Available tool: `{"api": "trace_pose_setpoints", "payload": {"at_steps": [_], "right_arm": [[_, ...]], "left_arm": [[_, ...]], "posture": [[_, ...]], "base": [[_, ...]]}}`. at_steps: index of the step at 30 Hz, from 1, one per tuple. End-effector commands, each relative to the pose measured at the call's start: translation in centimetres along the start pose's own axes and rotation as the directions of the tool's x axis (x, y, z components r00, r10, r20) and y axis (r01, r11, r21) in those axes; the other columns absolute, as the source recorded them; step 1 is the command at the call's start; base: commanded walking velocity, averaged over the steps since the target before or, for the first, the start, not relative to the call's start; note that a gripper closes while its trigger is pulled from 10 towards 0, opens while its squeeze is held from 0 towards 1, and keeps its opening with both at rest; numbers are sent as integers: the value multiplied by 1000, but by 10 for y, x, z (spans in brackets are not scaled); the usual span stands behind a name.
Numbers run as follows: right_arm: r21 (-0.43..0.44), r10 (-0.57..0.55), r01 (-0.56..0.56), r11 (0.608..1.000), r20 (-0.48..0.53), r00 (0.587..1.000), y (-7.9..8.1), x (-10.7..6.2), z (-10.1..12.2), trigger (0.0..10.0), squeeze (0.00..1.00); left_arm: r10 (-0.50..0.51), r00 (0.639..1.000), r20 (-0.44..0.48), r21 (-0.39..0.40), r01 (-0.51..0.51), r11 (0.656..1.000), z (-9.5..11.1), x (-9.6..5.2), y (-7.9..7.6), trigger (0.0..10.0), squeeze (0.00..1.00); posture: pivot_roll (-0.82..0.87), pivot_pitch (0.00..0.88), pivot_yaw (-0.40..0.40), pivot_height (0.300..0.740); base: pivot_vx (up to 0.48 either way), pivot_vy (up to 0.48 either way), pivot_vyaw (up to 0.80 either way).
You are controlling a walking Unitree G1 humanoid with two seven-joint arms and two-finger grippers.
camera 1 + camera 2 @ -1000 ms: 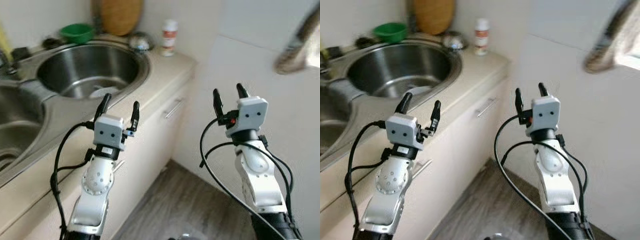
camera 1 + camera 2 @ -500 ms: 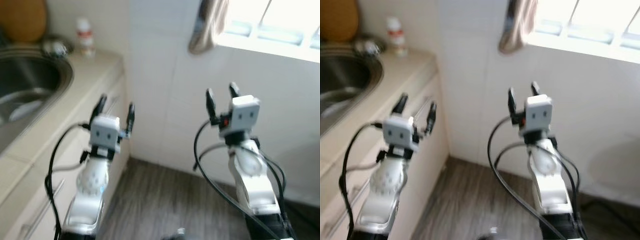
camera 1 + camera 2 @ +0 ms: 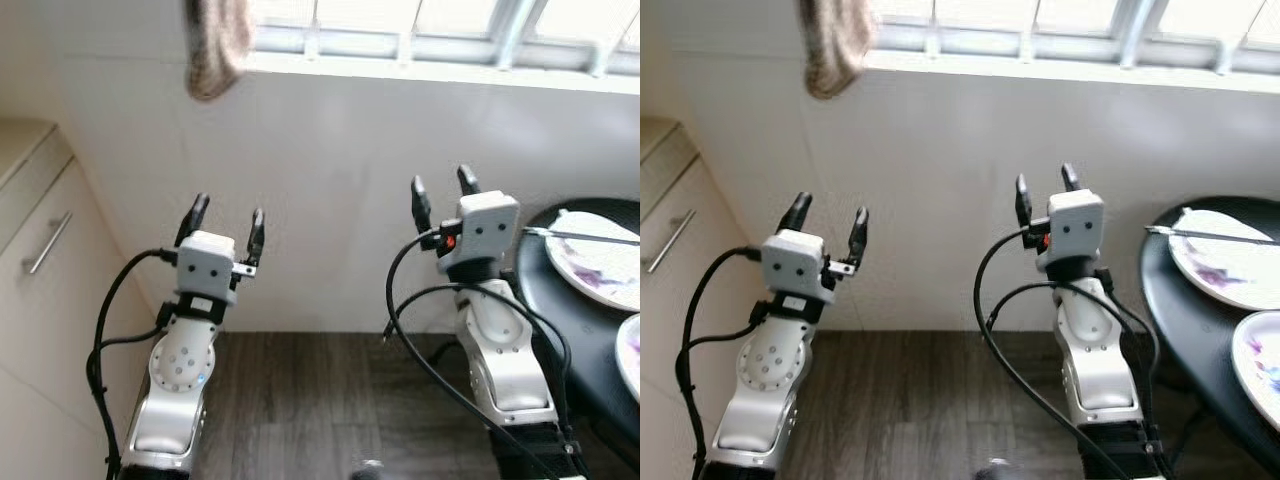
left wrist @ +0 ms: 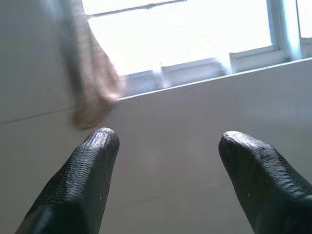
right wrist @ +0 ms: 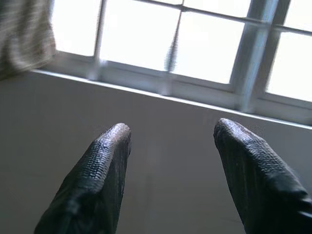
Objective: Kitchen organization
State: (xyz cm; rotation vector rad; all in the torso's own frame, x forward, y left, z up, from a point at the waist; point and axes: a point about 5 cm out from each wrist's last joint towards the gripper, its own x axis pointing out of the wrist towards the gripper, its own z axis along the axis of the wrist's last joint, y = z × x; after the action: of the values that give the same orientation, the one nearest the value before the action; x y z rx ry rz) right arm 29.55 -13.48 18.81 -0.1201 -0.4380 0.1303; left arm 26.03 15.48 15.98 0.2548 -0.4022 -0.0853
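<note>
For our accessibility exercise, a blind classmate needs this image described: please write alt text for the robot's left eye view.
Two silver robot arms are raised before a white wall, the left gripper and right gripper both open and empty. A black round table at the right edge carries two patterned plates. A brownish cloth hangs beside a bright window, and a cream cabinet stands at the left over dark wood flooring.

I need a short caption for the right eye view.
Both open grippers raised before a windowed wall, patterned plates at right.

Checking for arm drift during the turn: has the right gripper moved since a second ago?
Yes. The right gripper sits at nearly the same spot in the head views, fingers apart, but the camera swung from the sink to the window wall, so the gripper moved with it.
</note>
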Motion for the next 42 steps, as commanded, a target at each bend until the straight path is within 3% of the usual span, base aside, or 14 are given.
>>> {"api": "trace_pose_setpoints", "payload": {"at_steps": [1, 15, 24, 30, 33, 34, 35, 42], "right_arm": [[-19, -32, 32, 999, -28, 999, -10, -5, -6, 10000, 0], [-14, -45, 44, 999, -39, 998, -11, -3, -8, 10000, 0], [-9, -91, 90, 996, -103, 991, -18, -1, -15, 10000, 0], [33, -191, 198, 980, -141, 971, -33, 1, -20, 10000, 0], [-18, -289, 291, 956, -196, 937, -48, 0, -28, 10000, 0], [-9, -305, 310, 951, -212, 929, -51, -1, -30, 10000, 0], [54, -326, 346, 937, -224, 918, -54, -2, -32, 10000, 0], [39, -323, 339, 940, -222, 920, -53, -1, -30, 10000, 0]], "left_arm": [[-27, 1000, 12, -25, 27, 999, 3, 1, -10, 10000, 0], [-24, 1000, 2, -26, 24, 999, 1, 0, -10, 10000, 0], [-23, 1000, -4, -22, 23, 999, 0, 0, -9, 10000, 0], [-22, 1000, -8, -23, 22, 999, -1, 1, -9, 10000, 0], [-19, 1000, -12, -23, 18, 1000, -1, 1, -9, 10000, 0], [-19, 1000, -12, -23, 18, 1000, -1, 1, -9, 10000, 0], [-19, 1000, -12, -23, 18, 1000, -1, 1, -9, 10000, 0], [-19, 1000, -14, -23, 18, 1000, -1, 0, -9, 10000, 0]], "posture": [[20, 10, -37, 740], [21, 8, -37, 740], [20, 13, -37, 740], [17, 16, -38, 740], [16, 17, -40, 740], [17, 18, -41, 740], [17, 18, -41, 740], [14, 19, -40, 740]], "base": [[0, 0, -800], [0, 0, -800], [0, 0, -595], [0, 0, 0], [0, 0, 0], [0, 0, 0], [0, 0, -800], [0, 0, -800]]}}
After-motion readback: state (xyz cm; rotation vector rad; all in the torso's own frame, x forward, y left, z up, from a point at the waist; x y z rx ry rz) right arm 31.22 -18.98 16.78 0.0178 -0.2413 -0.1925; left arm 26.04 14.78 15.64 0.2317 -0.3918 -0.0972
